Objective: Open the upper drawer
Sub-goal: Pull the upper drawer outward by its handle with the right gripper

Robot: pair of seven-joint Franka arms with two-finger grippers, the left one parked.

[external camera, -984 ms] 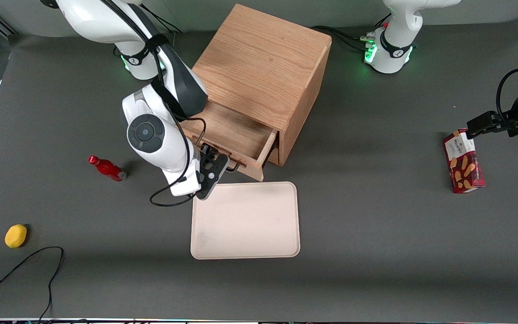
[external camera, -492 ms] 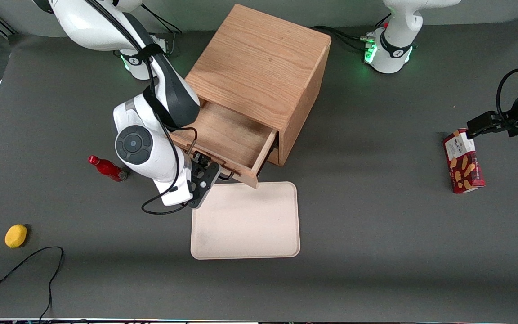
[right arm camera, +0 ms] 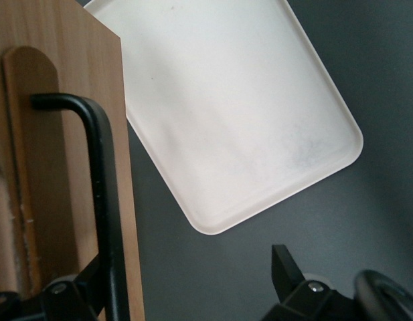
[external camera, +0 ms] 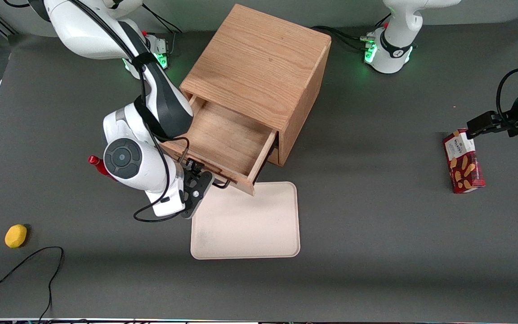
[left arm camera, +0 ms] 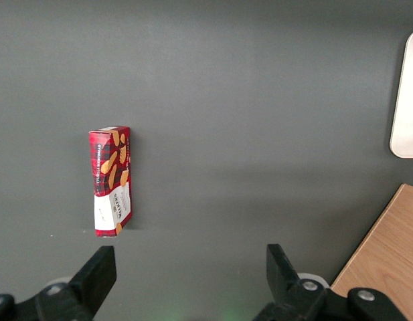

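Note:
The upper drawer (external camera: pixel 223 139) of the light oak cabinet (external camera: pixel 259 63) stands pulled well out, its wooden inside bare. My right gripper (external camera: pixel 201 180) sits at the drawer's front, beside the thin black wire handle (external camera: pixel 224 183). In the right wrist view the gripper (right arm camera: pixel 189 284) is open. One finger is tucked under the handle (right arm camera: pixel 99 174) against the drawer front (right arm camera: pixel 39 167). The other fingertip (right arm camera: pixel 285 267) hangs apart over the dark table.
A cream tray (external camera: pixel 245 225) lies just in front of the drawer, nearer the front camera. A red bottle (external camera: pixel 93 160) is mostly covered by my arm. A lemon (external camera: pixel 15 236) and a black cable (external camera: pixel 25 265) lie toward the working arm's end, a cookie box (external camera: pixel 463 161) toward the parked arm's.
The drawer has slid farther out of the cabinet, toward the tray's corner. My gripper moved with the handle, and my arm now covers most of the red bottle.

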